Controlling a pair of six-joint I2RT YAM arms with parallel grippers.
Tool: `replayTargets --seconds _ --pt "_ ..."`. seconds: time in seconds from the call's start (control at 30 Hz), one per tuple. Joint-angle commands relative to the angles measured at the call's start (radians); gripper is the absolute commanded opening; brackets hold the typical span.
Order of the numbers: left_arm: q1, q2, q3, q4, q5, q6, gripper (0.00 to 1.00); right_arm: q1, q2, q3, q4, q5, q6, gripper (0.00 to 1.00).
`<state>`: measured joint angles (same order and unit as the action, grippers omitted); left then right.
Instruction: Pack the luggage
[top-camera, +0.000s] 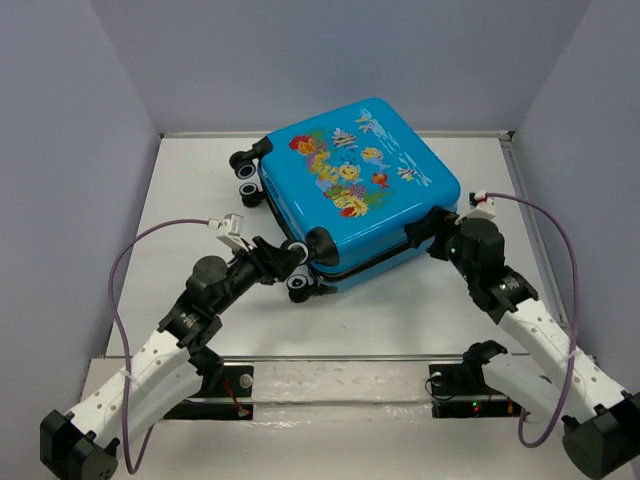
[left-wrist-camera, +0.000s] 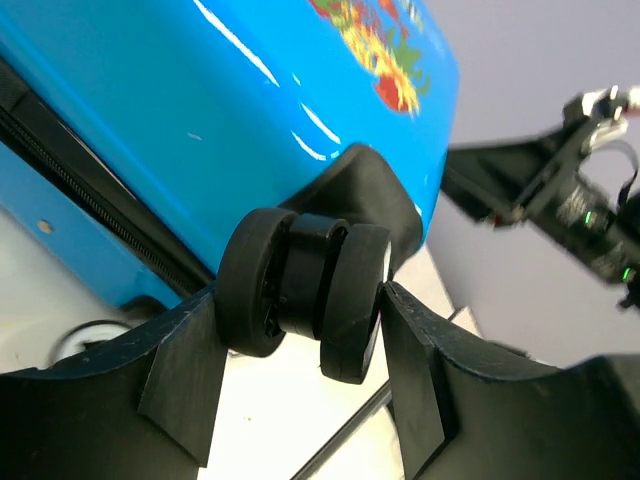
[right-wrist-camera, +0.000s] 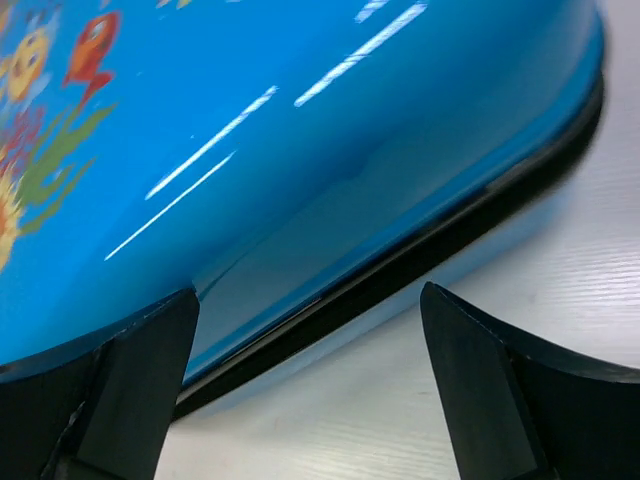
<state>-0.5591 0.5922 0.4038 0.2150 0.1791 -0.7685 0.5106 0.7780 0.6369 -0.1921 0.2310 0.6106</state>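
Top external view: the luggage (top-camera: 350, 195) is lying lid-up on the bench (top-camera: 400, 320), my left jaws are clamping its near corner wheel (left-wrist-camera: 300, 290), probably to steady it, and my right jaws are standing wide open beside its seam.

Bare table (top-camera: 400, 315) in front of the luggage (top-camera: 355, 195), narrow strips either side, back wall (top-camera: 330, 70) close behind

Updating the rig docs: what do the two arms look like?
Both the left arm and right arm have white perforated links, black joints and black wedge-shaped jaws. A purple cable loops from each wrist's small white camera down toward the base. Small green lights show on the right arm.
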Motion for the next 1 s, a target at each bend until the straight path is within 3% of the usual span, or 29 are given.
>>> replayTargets --seconds 0.0,0.1,0.3,0.43,0.6,0.73,0.8,0.87,0.9,0.93,0.97 --pt "-0.116 0.055 -0.034 0.015 -0.09 0.098 0.06 -0.226 0.078 0.07 0.054 -0.169 0.006 0.98" --pt "-0.202 0.075 -0.037 0.047 -0.124 0.1 0.06 -0.294 0.163 0.102 0.121 -0.332 -0.012 0.99" --pt "-0.382 0.179 -0.005 0.144 -0.168 0.104 0.06 -0.294 0.463 0.243 0.293 -0.632 -0.075 0.96" --pt "-0.47 0.351 0.068 0.204 -0.168 0.132 0.06 -0.294 0.636 0.401 0.299 -0.826 -0.106 0.92" --pt "-0.496 0.52 0.228 0.261 -0.147 0.188 0.06 -0.294 0.686 0.533 0.243 -0.835 -0.136 0.9" --pt "-0.496 0.584 0.331 0.247 -0.142 0.233 0.06 -0.294 0.532 0.393 0.23 -0.718 -0.172 0.86" --pt "-0.496 0.572 0.339 0.222 -0.162 0.245 0.06 -0.294 0.466 0.304 0.25 -0.697 -0.164 0.8" --pt "-0.496 0.506 0.346 0.126 -0.226 0.267 0.06 -0.294 0.385 0.152 0.289 -0.716 -0.144 0.66" --pt "-0.496 0.474 0.349 0.085 -0.292 0.276 0.1 -0.294 0.362 0.106 0.321 -0.716 -0.138 0.59" --pt "-0.496 0.404 0.36 0.037 -0.331 0.297 0.17 -0.294 0.319 0.028 0.333 -0.716 -0.134 0.42" --pt "-0.492 0.367 0.375 -0.076 -0.372 0.305 0.23 -0.294 0.304 0.0 0.338 -0.713 -0.13 0.34"
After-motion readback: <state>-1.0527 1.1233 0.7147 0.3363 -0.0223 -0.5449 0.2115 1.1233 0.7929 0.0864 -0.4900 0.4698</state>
